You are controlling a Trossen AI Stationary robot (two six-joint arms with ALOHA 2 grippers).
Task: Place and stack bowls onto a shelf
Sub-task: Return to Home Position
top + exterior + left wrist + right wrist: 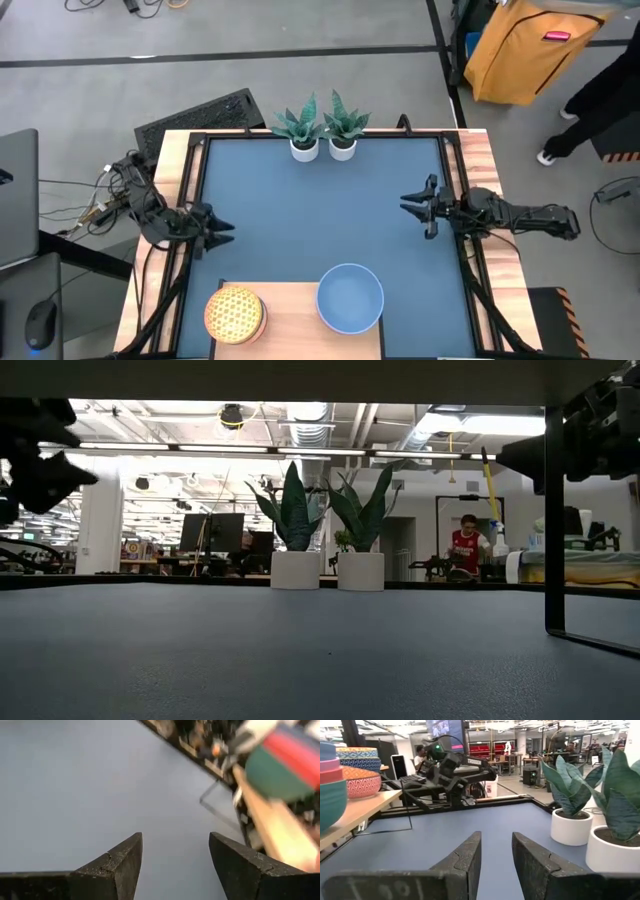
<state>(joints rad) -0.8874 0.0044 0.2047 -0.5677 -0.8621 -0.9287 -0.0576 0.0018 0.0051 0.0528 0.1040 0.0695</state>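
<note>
Two bowl stacks on the shelf (pixel 290 322) at the table's (pixel 320 200) near edge: yellow-orange bowl (pixel 235 313) tops left, light blue bowl (pixel 350 297) tops right. Left jaws, right jaws apart, empty, at the sides. Stacking looks done.

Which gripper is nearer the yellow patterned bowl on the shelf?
Left. The left gripper is just beyond the yellow patterned bowl, near the left edge of the table; the right gripper is far across the table, at its right edge.

no text, label, brand, number or sign can be read anywhere in these views, except faint, partly legible characters on one finger of the right gripper.
</note>
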